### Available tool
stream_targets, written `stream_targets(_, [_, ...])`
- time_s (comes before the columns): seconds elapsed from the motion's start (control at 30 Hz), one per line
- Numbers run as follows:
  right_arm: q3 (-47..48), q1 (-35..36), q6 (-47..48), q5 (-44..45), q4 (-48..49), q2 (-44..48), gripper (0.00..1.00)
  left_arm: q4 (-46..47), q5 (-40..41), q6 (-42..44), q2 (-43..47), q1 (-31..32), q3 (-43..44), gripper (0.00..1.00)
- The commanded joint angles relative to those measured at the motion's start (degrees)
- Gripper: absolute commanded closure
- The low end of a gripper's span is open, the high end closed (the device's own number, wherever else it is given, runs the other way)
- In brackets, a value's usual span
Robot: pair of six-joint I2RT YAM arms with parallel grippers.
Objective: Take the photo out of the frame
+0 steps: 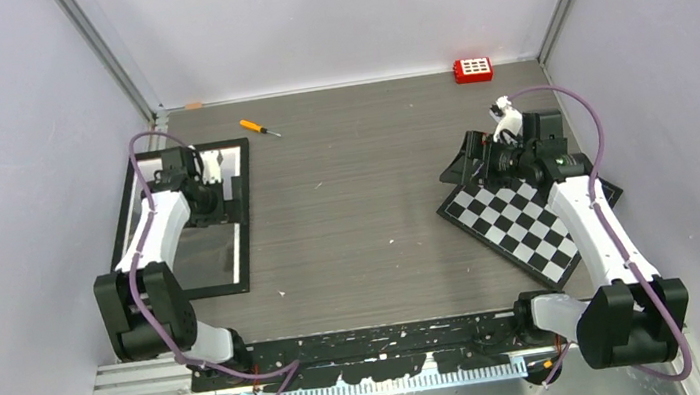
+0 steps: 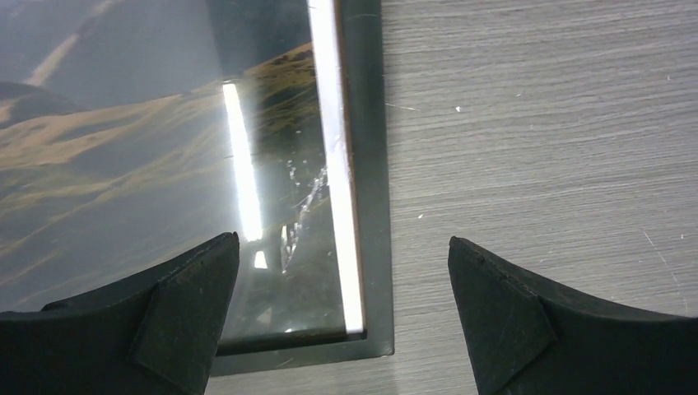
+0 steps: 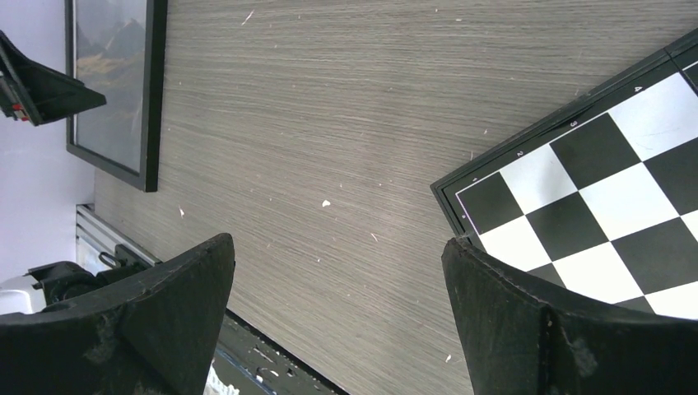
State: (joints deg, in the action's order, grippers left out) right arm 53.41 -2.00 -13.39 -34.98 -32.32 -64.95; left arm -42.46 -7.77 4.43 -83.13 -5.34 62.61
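Observation:
The frame [image 1: 243, 256], thin and black with a white inner edge, lies flat at the table's left with its glass side up. Behind the glass, the photo [image 2: 123, 148] shows olive hills and grey slopes under glare. My left gripper [image 2: 342, 239] hovers open above one corner of the frame [image 2: 370, 164], one finger over the glass and the other over bare table, holding nothing. In the top view the left gripper [image 1: 207, 175] is over the frame's far part. My right gripper [image 3: 337, 240] is open and empty over bare table, far from the frame [image 3: 152, 99].
A black-and-white checkerboard [image 1: 520, 222] lies under the right arm, its corner beside the right finger [image 3: 609, 181]. An orange screwdriver [image 1: 257, 127] lies beyond the frame. A red block [image 1: 472, 69] sits at the back wall. Walls close in on both sides.

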Motion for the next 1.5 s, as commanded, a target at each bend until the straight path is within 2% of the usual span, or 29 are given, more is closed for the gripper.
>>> stream_targets(0.0, [0.4, -0.6, 1.3, 0.9, 0.2, 2.1, 0.0, 4.9, -3.7, -1.9, -2.8, 0.9, -1.6, 0.0])
stream_targets(0.17, [0.9, -1.0, 1.1, 1.3, -0.3, 1.9, 0.0, 7.3, -6.4, -3.3, -5.2, 1.2, -4.0, 0.0])
stream_targets(0.53, [1.4, -1.5, 1.2, 2.1, -0.6, 0.8, 0.0, 10.9, -6.9, -4.9, -8.1, 4.9, -8.3, 0.0])
stream_targets(0.77, [1.4, -1.6, 0.9, 2.4, -0.6, 0.5, 0.0, 11.3, -8.2, -5.4, -7.8, 11.1, -8.9, 0.0])
stream_targets(1.0, [1.8, -1.8, 0.6, 3.1, -0.6, -0.2, 0.0, 12.3, -5.4, -5.2, -7.2, 19.4, -8.8, 0.0])
stream_targets(1.47, [2.0, -2.0, 1.0, 3.6, -1.0, -0.9, 0.0, 12.5, -2.2, -3.4, -16.5, 35.5, -1.6, 0.0])
